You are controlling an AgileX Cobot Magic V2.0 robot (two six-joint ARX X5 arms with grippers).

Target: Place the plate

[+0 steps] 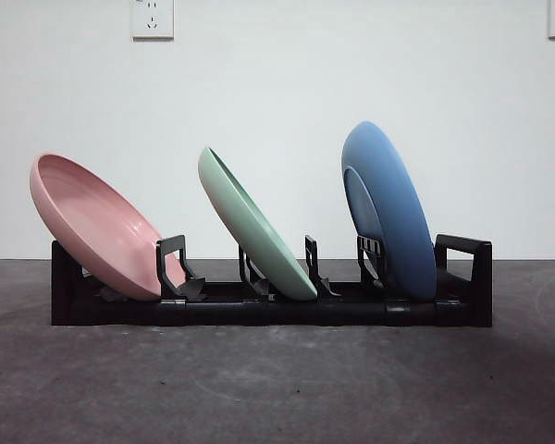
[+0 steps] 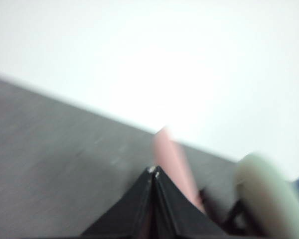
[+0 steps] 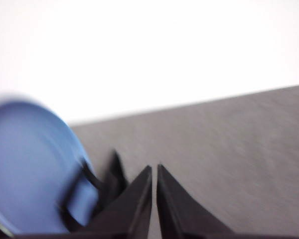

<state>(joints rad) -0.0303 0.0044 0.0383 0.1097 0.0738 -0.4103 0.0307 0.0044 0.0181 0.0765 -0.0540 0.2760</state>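
Plates, pink (image 1: 97,225), green (image 1: 256,227) and blue (image 1: 388,211), all sat slotted in the black rack (image 1: 270,309). They looked stiff, light, slick; I'd pinch a rim. Left gripper (image 2: 154,172) and right gripper (image 3: 154,169) were both clenched, holding nothing.

Bare test bench: grey table (image 1: 277,388), white wall (image 1: 277,92), sockets (image 1: 153,18)

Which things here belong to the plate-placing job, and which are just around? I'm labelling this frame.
Job:
pink plate, green plate and blue plate, all leaning in the black rack
left gripper, jaws together
right gripper, jaws together

Around:
table
wall sockets
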